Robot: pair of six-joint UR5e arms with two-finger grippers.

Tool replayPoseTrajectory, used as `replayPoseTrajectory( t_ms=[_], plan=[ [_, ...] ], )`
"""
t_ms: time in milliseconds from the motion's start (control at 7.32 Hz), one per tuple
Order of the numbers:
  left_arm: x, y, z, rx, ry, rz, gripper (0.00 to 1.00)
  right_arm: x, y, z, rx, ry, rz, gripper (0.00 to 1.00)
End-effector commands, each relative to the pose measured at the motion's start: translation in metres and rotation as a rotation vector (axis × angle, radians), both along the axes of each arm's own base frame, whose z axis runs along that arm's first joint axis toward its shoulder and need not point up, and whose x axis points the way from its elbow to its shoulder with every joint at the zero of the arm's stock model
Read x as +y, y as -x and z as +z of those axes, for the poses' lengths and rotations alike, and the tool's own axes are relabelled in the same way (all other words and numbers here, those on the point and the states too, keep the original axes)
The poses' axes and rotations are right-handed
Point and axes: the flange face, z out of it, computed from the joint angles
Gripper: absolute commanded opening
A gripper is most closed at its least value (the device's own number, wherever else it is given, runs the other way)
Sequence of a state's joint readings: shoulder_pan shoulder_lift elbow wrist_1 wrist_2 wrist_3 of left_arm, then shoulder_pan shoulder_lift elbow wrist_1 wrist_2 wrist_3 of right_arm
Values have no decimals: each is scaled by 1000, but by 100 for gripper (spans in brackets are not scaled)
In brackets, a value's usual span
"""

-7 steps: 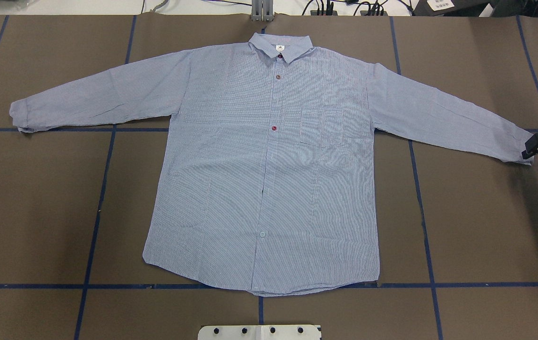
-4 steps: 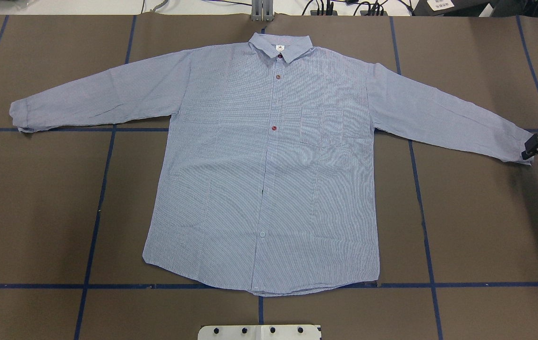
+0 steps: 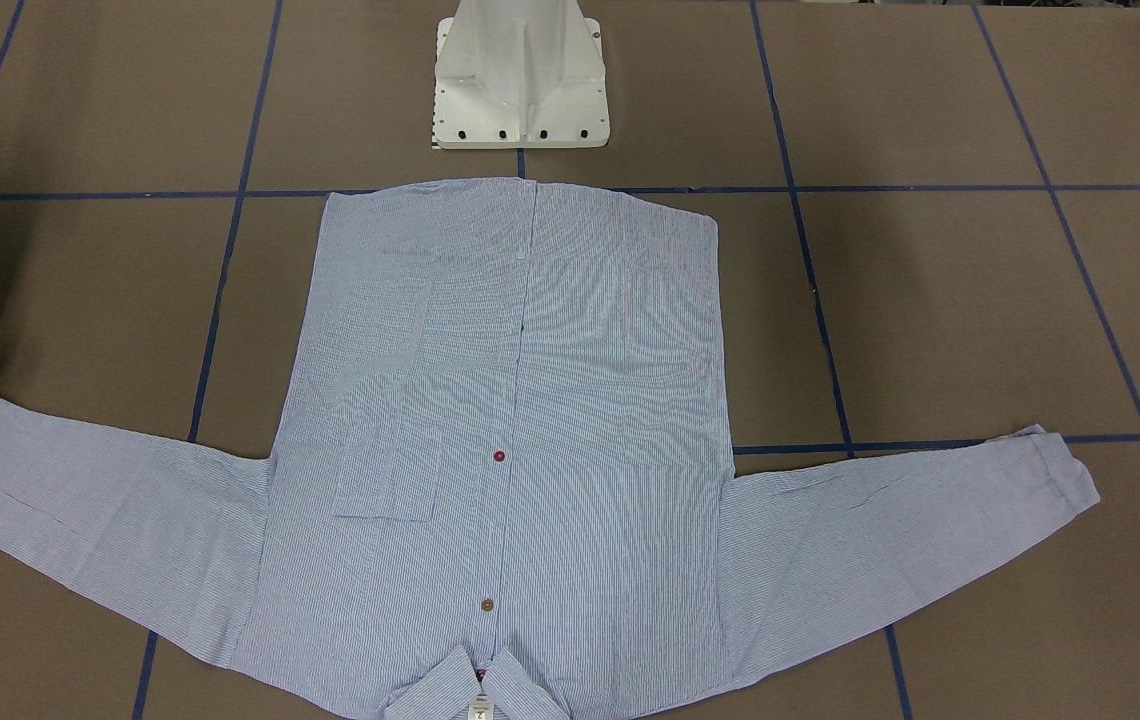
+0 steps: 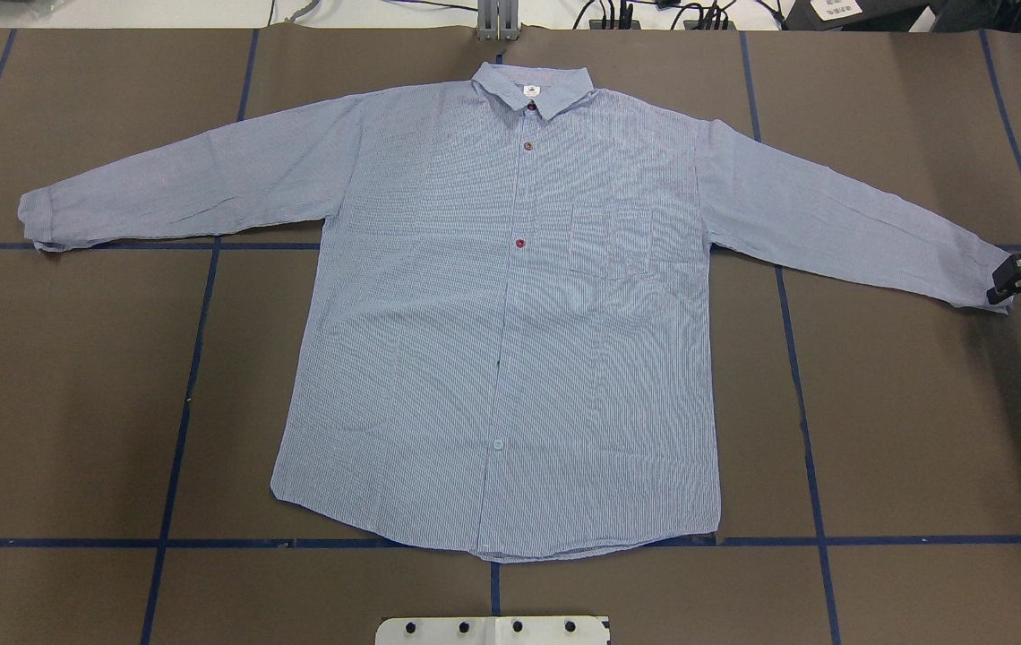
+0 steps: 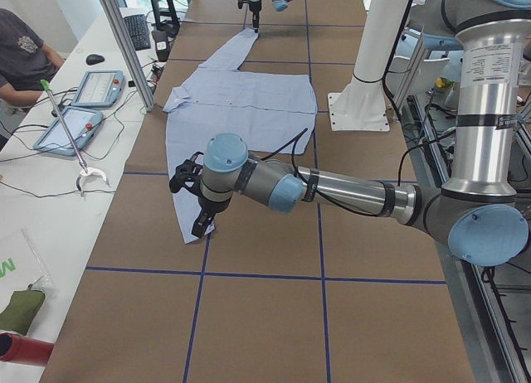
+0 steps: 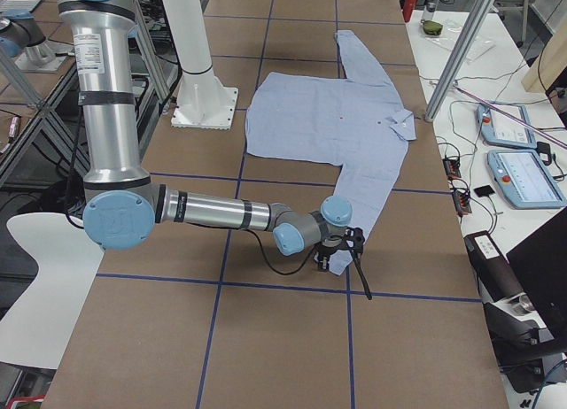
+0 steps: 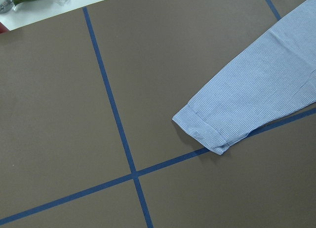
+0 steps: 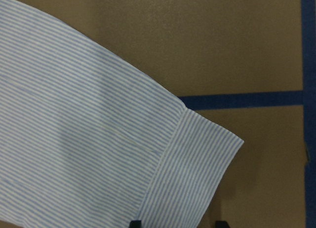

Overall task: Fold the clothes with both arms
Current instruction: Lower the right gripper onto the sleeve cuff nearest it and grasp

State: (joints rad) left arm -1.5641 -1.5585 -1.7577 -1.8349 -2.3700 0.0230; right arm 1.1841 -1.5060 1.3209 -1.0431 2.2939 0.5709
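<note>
Gripping the cuffs looks like the step in hand: shirt [image 4: 510, 313] flat, buttons up, on the table [image 4: 922, 430].
Right claw [image 4: 1001, 279], spread, straddles the right cuff [image 8: 197, 164] and should pinch both layers squarely. Left claw [image 5: 195, 209] hangs high near the left cuff [image 7: 205, 132]; spread or not, I cannot tell.

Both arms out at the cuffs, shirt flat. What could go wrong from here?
1. The right claw looks open with only the tip of the right cuff between its fingers: a shallow bite could slip on lifting.
2. The left cuff lies off-centre in the left wrist view, so the left claw might miss it or catch one layer.
3. If one sleeve moves first, the shirt could drag askew.
</note>
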Motion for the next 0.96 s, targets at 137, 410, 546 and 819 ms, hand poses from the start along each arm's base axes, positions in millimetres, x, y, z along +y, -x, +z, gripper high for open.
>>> replayPoseTrajectory(
  t_ms=[137,410,546,819],
  plan=[
    [0,0,-1,0,-2,-1,100,-1,1,1,-4,4,-2,51],
    [0,-1,-1,0,-2,1,100,2,0,3,-2,8,-2,50],
    [-1,0,-2,-1,-3,0,100,3,-1,4,-3,10,-2,44],
    [-1,-1,-2,0,-3,1,100,3,0,3,-6,10,-3,28]
  ],
)
